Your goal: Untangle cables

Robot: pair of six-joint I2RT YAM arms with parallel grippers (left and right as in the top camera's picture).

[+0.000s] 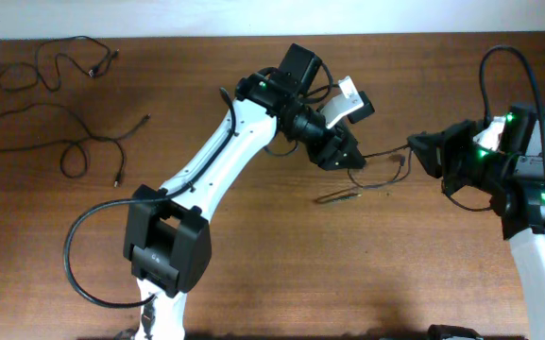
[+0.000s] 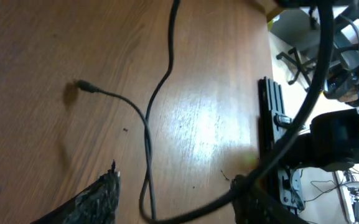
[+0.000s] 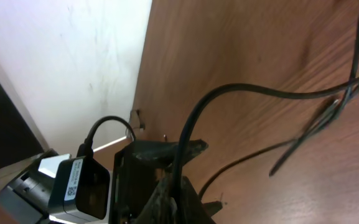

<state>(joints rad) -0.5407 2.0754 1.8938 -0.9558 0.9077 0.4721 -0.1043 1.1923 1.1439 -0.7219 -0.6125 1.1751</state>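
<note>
Overhead, the cable [image 1: 385, 149] being worked lies right of the middle of the tabletop [image 1: 281, 283]. It is a thin strand strung between the two grippers, and a small loop [image 1: 346, 195], seemingly part of it, rests on the wood just towards the front edge. The right gripper [image 1: 414, 144] is pressed together on one end of the strand. In its wrist view the cord rises from between the fingers [image 3: 157, 199] and arcs away over the wood. The left gripper [image 1: 352, 159] stands spread. Its wrist view shows the cord running between its own fingers [image 2: 101, 196] with neither touching it, and a plug [image 2: 83, 86] lying free beyond. Two other cables [image 1: 59, 142] lie separate near the far left corner, well apart from this one. The step looks like taking hold so the loop can be drawn out. To do it well, the left gripper should close only once the strand sits centred between its fingers, well above the wood. It should then pull slowly away from the right gripper, which should hold firm. A jerk could tighten the loop into a knot.
</note>
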